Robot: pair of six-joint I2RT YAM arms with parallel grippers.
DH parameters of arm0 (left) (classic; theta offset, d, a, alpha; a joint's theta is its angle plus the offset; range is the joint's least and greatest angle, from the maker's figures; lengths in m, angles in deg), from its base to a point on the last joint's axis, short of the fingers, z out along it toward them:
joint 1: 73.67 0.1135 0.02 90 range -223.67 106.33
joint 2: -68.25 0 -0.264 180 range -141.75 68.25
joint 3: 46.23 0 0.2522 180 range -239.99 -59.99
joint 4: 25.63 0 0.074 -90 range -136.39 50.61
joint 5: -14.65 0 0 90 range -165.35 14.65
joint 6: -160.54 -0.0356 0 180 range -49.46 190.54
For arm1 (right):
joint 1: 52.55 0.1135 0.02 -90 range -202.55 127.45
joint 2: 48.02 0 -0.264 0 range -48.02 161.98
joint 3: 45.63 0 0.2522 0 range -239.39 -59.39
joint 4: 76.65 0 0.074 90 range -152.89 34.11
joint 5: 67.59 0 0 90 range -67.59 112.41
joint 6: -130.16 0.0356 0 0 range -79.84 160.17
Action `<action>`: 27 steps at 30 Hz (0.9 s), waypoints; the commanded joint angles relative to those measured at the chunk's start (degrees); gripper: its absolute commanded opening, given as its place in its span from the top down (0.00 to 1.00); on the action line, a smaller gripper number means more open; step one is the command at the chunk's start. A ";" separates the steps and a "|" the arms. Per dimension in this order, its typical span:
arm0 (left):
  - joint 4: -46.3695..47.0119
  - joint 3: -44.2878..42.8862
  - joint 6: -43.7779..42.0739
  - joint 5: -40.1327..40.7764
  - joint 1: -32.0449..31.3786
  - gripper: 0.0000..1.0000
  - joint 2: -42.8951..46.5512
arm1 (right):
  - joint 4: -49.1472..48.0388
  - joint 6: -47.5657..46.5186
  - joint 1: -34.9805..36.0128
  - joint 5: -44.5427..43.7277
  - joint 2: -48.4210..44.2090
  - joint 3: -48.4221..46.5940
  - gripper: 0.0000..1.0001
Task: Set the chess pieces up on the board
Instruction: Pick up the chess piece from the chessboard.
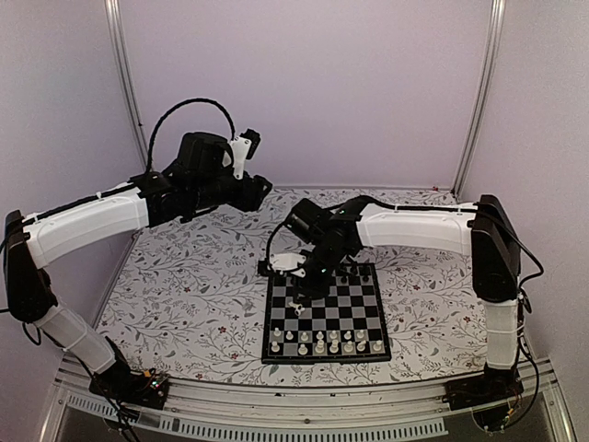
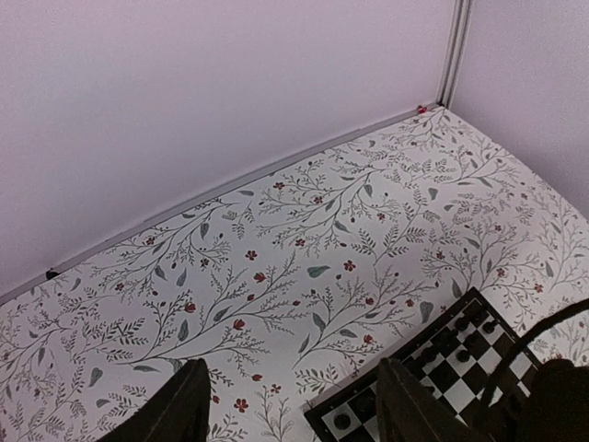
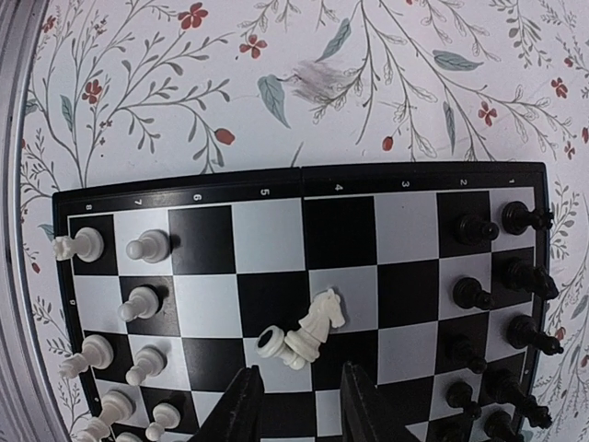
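Small black-and-grey checkered chessboard (image 1: 348,296) lies on the floral-printed tabletop (image 1: 184,295), toward its near edge and right of centre. Cream-white plastic chessmen (image 1: 322,343) stand along the board's near edge, and black chessmen (image 3: 471,295) along its far edge.

The right arm reaches in from the right. The right gripper (image 3: 302,382) points down over the board's left half, fingers parted and empty. The right wrist view resolves what the top view leaves a pale speck: a cream knight (image 3: 317,327) on its side, just ahead of those fingers.

The left arm is raised over the tabletop's far left part, and the left gripper (image 2: 294,391) is spread, holding nothing.

Pale lilac walls (image 1: 313,83) and aluminium corner posts (image 1: 127,83) enclose the scene.
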 commanded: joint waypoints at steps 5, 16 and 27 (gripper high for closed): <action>0.34 0.25 -0.01 0.18 0.97 0.37 0.94 | -1.41 3.37 -0.57 0.74 4.57 -1.71 0.68; 0.20 0.25 0.01 -0.36 0.97 0.36 0.87 | -2.31 4.46 -1.02 -0.71 6.08 -1.76 0.69; 0.12 0.13 0.01 -0.76 0.97 0.36 0.91 | -2.40 5.25 -1.12 -1.55 6.80 -0.62 0.68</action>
